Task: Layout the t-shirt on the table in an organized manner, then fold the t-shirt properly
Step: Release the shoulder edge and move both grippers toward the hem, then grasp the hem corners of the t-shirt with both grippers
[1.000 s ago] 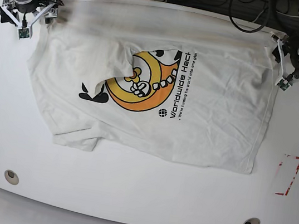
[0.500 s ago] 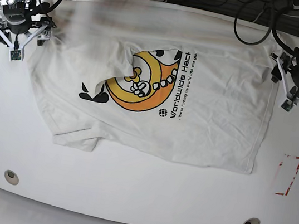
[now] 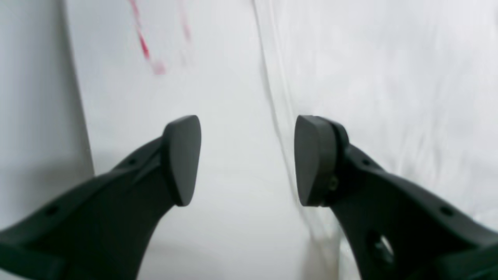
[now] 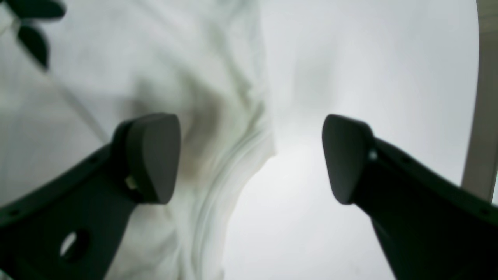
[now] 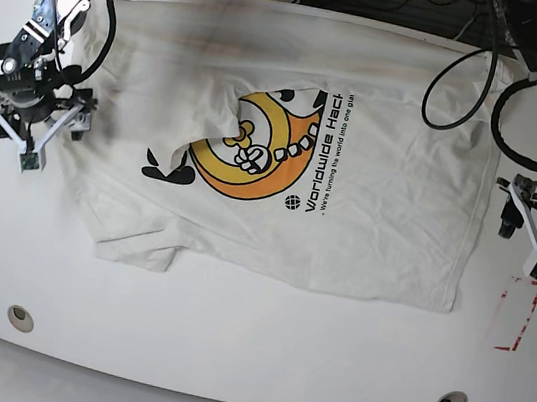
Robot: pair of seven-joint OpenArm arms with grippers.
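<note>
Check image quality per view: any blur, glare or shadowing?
Left wrist: soft focus; t-shirt hem and the red mark on the table are smeared. Right wrist: also soft, with a brownish shadow on the cloth beside the right gripper. Base: sharp; the print reads clearly, a dark shadow band crosses the shirt's far edge, mild gloss along the table's near edge.

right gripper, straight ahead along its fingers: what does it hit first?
Likely the t-shirt: its rumpled sleeve edge lies between the open fingers of the right gripper, with bare table beside it. Depth is unclear, so it could meet the table just off the hem.
</note>
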